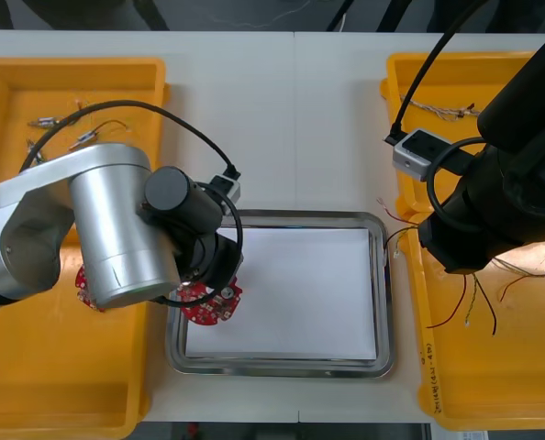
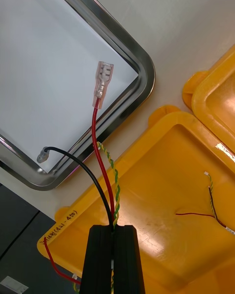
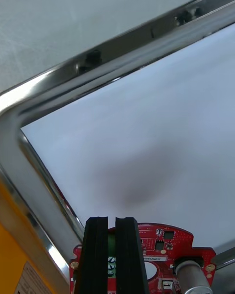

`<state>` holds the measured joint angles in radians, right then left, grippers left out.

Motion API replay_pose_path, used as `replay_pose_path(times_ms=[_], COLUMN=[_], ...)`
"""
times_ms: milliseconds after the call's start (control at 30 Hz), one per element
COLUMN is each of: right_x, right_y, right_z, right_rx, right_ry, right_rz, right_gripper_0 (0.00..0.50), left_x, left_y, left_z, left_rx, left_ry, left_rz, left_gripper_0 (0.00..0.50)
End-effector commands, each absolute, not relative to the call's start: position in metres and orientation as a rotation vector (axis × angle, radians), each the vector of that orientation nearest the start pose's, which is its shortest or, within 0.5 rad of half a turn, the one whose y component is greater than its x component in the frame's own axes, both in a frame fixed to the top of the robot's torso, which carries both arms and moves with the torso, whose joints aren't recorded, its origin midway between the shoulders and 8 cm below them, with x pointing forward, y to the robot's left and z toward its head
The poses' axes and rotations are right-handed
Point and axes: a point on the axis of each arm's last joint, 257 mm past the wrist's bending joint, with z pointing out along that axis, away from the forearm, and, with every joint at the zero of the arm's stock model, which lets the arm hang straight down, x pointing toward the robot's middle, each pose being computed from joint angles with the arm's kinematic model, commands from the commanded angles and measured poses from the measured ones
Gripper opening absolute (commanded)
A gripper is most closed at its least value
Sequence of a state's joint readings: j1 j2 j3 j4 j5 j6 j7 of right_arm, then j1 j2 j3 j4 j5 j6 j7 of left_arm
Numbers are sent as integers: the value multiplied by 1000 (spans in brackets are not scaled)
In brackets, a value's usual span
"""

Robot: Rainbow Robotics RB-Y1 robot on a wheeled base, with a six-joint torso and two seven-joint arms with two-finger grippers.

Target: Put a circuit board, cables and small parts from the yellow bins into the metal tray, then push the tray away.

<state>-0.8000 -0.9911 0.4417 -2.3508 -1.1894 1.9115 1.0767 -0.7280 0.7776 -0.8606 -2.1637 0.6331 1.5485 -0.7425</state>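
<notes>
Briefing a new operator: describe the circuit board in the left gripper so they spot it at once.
Find the metal tray in the table's middle, then its near-left corner, where the left gripper is shut on a round red circuit board. Unlike the other red board lying in a left yellow bin, it hangs over the tray's rim.

The front view hangs above both arms and looks steeply down on the table (image 1: pixel 291 110), far enough off to hold the whole tray (image 1: pixel 383 275) and much of the bins (image 1: pixel 34 385) at left and right. The right wrist view looks along the right fingers (image 2: pixel 102 259) from over the near right bin, facing the tray's right end. The left wrist view sits low and close behind the left fingers (image 3: pixel 95 255) at the tray's left end, facing into it. All three share the tray
</notes>
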Motion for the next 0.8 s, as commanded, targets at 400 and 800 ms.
replay_pose_path(times_ms=[400,800], right_x=[351,351], right_y=[-178,-177], right_z=[-111,-111], right_rx=[-979,-978], right_ry=[2565,2566], right_rz=[-146,-144], right_gripper_0=[0,0], left_x=[393,398], left_y=[76,74], left_z=[-250,-274], left_rx=[637,622], left_ry=[2494,2503], left_rz=[-32,-49], left_gripper_0=[0,0])
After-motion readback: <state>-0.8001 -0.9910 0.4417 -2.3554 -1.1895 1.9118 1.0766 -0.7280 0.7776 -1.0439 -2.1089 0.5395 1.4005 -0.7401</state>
